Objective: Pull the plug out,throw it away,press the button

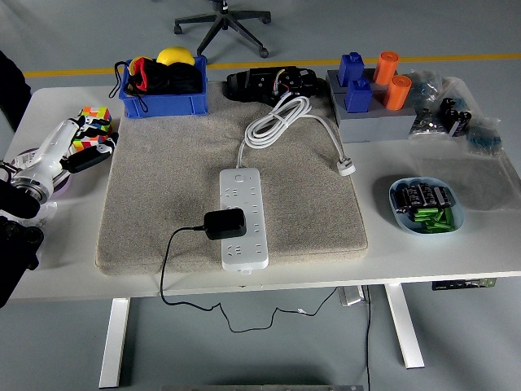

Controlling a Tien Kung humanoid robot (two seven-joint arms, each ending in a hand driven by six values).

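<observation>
A white power strip (242, 216) lies lengthwise on a beige mat (163, 187) in the middle of the table. A black plug adapter (225, 223) sits in a socket near its middle. The adapter's black cable (167, 261) runs left and drops over the table's front edge. The strip's own white cord (277, 120) is coiled at the mat's back and ends in a white plug (346, 167). My left hand (88, 156) is at the table's left side, off the mat, far from the strip, with fingers relaxed and empty. My right hand is not in view.
A blue bin (163, 102) with yellow, red and black items stands at the back left. Coloured cubes (94, 118) lie by my left hand. A grey block (374, 122) with blue and orange pieces and a blue bowl (399, 213) of batteries are on the right.
</observation>
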